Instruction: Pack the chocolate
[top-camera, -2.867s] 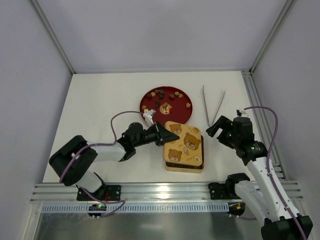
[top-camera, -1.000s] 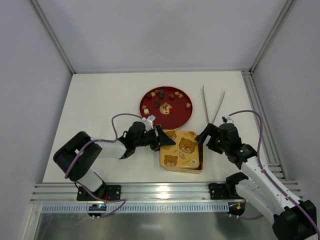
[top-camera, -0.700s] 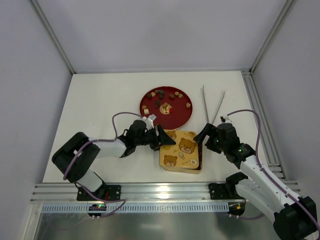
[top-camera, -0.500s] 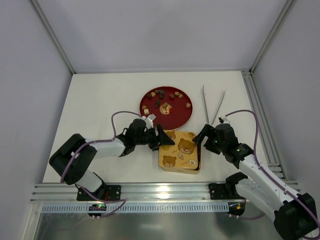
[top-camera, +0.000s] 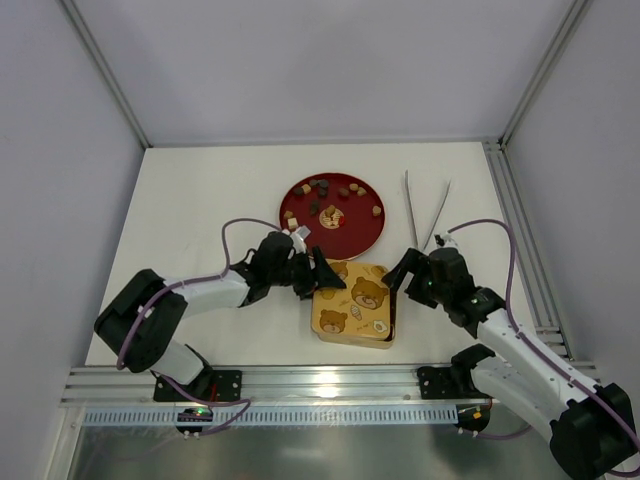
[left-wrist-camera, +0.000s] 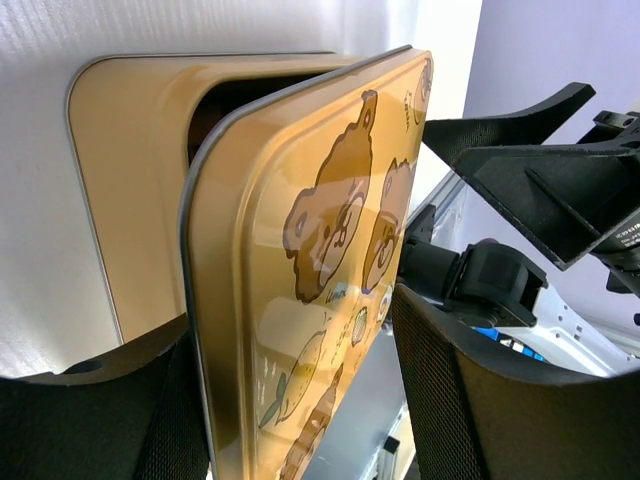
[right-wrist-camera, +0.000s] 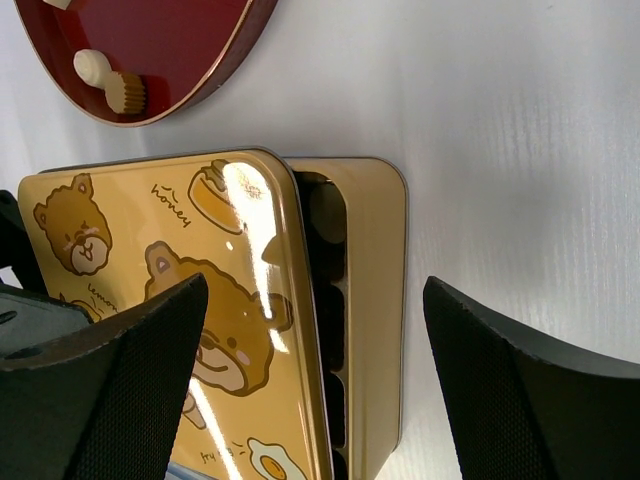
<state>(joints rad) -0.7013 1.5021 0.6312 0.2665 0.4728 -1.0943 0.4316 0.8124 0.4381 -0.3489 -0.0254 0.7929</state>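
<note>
— What is the left claw (left-wrist-camera: 290, 315) doing?
— It is part open around the edge of the bear lid (left-wrist-camera: 320, 250), crooked over its tin (left-wrist-camera: 130, 170). The right claw (right-wrist-camera: 310, 290) is wide open (at the tin's other side).
— And the chocolate (top-camera: 331, 213)?
— Farther back, on the red plate (top-camera: 360, 228).

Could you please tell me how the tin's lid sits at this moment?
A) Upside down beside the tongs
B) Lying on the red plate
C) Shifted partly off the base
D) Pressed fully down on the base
C: both wrist views show the lid offset from the base, with a dark gap open between them along one side.
</note>
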